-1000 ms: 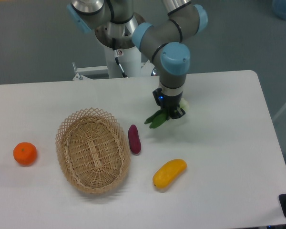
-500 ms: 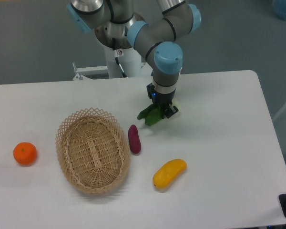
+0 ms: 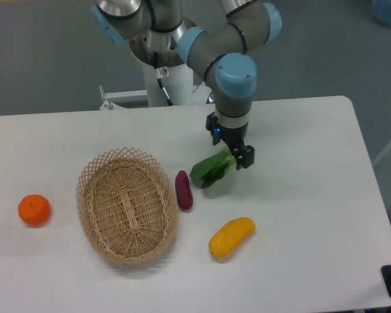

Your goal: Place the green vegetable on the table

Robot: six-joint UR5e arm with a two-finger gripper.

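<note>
Green vegetable (image 3: 210, 171) sits mid-table (image 3: 313, 195), nearer the far edge, leaves toward the eggplant (image 3: 183, 190) — it rests on the surface. Gripper (image 3: 236, 156) at its stalk end; grip is open. Placement looks nearly done — only retreat remains.

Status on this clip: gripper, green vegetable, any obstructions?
Gripper at green vegetable's stalk end, grip open. Leaves beside purple piece. Table open around it.

Grey arm (image 3: 231, 39), light-blue joint caps, black hand (image 3: 237, 155).
</note>
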